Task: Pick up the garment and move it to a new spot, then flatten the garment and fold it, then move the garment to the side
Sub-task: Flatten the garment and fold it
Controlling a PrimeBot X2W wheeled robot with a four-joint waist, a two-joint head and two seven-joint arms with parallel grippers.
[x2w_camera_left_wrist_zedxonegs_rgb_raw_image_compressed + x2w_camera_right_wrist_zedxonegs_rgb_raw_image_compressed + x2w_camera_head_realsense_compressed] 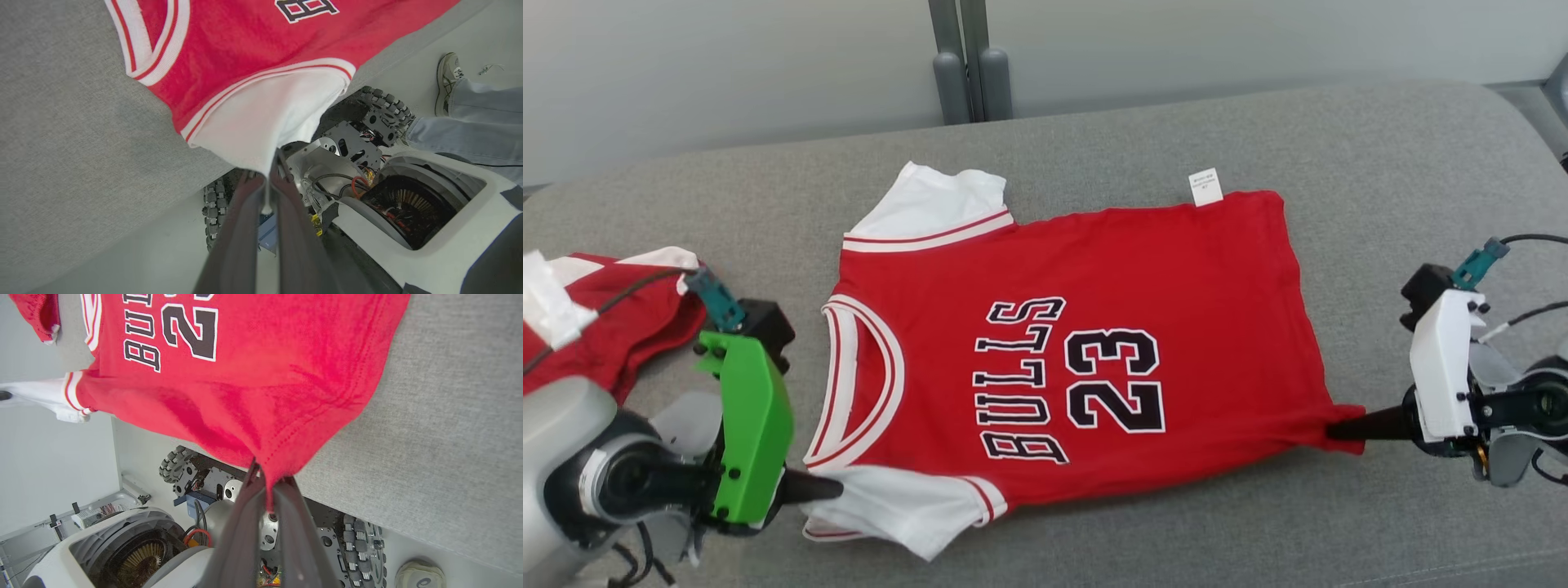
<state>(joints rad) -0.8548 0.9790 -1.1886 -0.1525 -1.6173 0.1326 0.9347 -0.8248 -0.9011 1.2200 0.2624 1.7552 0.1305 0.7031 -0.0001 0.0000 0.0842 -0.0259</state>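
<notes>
Garment (1094,327) spread between left pincer (829,488), right pincer (1339,429), both gripping.

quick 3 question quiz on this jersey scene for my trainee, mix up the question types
1. True or false: the left claw and the right claw are both shut on the jersey.
2. Which part does the left claw pinch? A a pocket, B the white sleeve, C a hood.
3. Fill in: the number printed on the jersey is ___.

Key: 1 true; 2 B; 3 23.
</notes>
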